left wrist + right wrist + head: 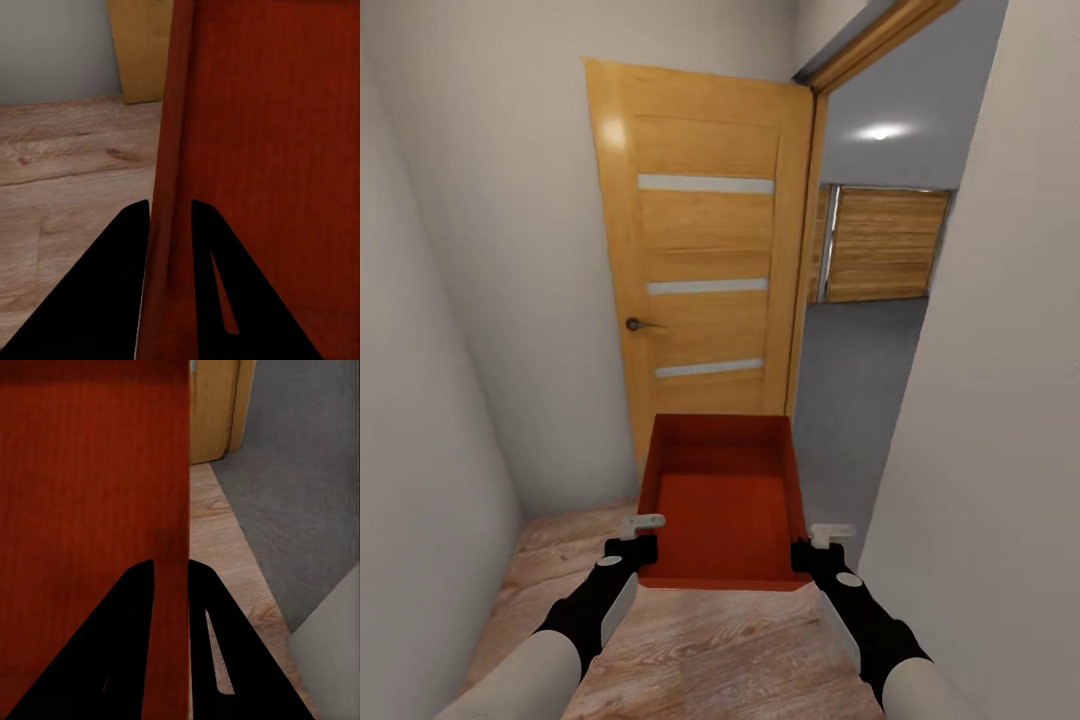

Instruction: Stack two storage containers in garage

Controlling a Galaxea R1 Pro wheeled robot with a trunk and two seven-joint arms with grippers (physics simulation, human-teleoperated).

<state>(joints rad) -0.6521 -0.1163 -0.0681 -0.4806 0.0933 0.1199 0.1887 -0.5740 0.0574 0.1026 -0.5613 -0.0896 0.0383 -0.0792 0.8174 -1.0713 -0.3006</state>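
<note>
The left gripper (644, 537) is clamped on the left wall of the bin (722, 500). In the left wrist view its two fingers (112, 292) straddle that wall, one inside and one outside. The right gripper (815, 545) grips the right wall the same way; in the right wrist view the fingers (127, 652) close on the wall edge from both sides. Both arms extend forward at about equal reach, and the bin hangs level between them, clear of the wood floor (690, 650).

The bin is open-topped and appears empty. It is held in a narrow passage with white walls on both sides. Directly ahead stands an open wooden door (700, 270) with three glass strips and a dark handle. To its right the doorway (860, 330) opens onto a room with a grey concrete floor (850, 380) and a plank door (885, 245) on the far wall; this is judged to be the garage.

Progress: the transport of one bin is under way and is near the threshold, but the bin is not yet in the garage. Remaining steps, as judged: pass through the doorway, set the bin down or stack it, and complete the same for the other bin if that has not been done. The visible strip of garage floor carries no bin.

Count: one bin, two grippers, one open door, one plank door.
</note>
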